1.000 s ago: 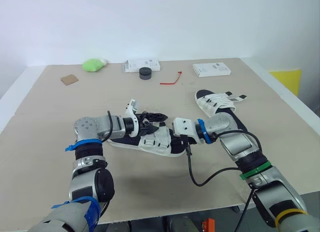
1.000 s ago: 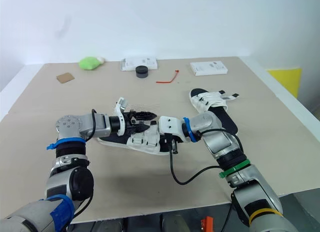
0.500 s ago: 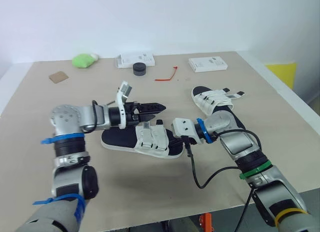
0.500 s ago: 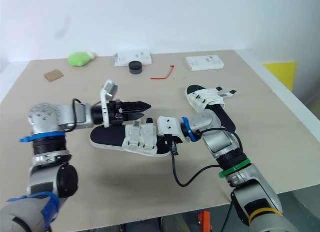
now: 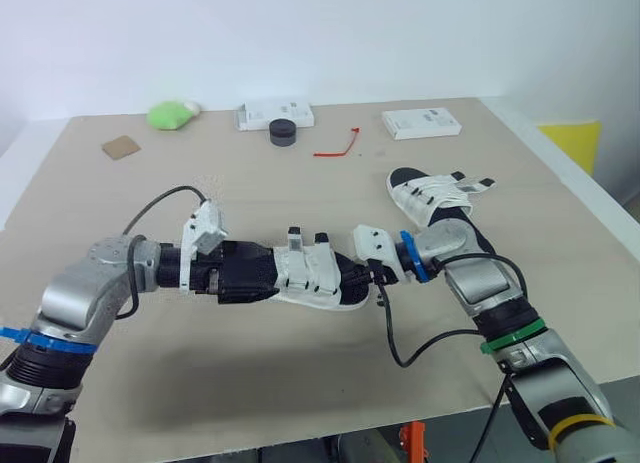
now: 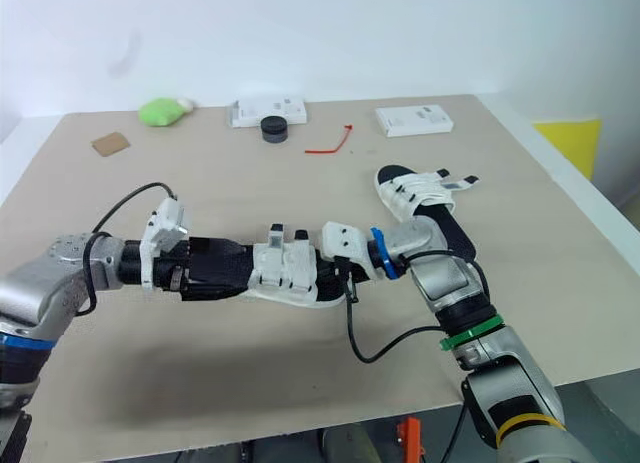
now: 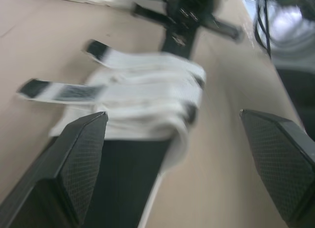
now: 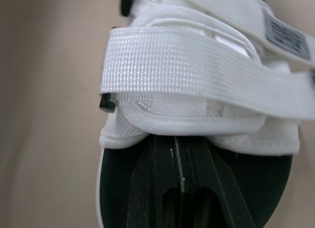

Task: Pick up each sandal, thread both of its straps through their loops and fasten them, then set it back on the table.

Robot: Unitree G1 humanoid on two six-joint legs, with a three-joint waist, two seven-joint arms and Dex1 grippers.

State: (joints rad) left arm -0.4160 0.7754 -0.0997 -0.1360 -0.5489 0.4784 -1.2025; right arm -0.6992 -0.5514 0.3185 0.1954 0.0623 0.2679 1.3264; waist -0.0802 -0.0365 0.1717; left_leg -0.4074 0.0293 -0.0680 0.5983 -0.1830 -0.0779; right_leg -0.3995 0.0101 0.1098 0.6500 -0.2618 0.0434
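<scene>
A black-soled sandal [image 5: 312, 279] with white straps lies lengthwise on the tan table [image 5: 250, 373] between my two grippers. Its two strap ends [image 7: 39, 88] stick out loose. My left gripper [image 5: 243, 273] is open, one finger [image 7: 81, 154] on each side of the heel end. My right gripper [image 5: 366, 274] is at the toe end, shut, its fingers [image 8: 162, 179] lying together on the footbed with the tips at the white upper's front edge. A second sandal [image 5: 432, 197] lies behind my right arm, with its strap ends pointing right.
Along the table's far side sit a green lump [image 5: 172, 114], a brown card [image 5: 120, 147], a white box [image 5: 275, 114], a black puck [image 5: 283, 132], a red tie [image 5: 338, 148] and another white box [image 5: 421, 123]. A black cable [image 5: 400, 335] loops off my right wrist.
My left gripper has dropped from above the sandal, where it pointed right with its fingers together, to the heel end and has opened around it. The right gripper has stayed at the toe.
</scene>
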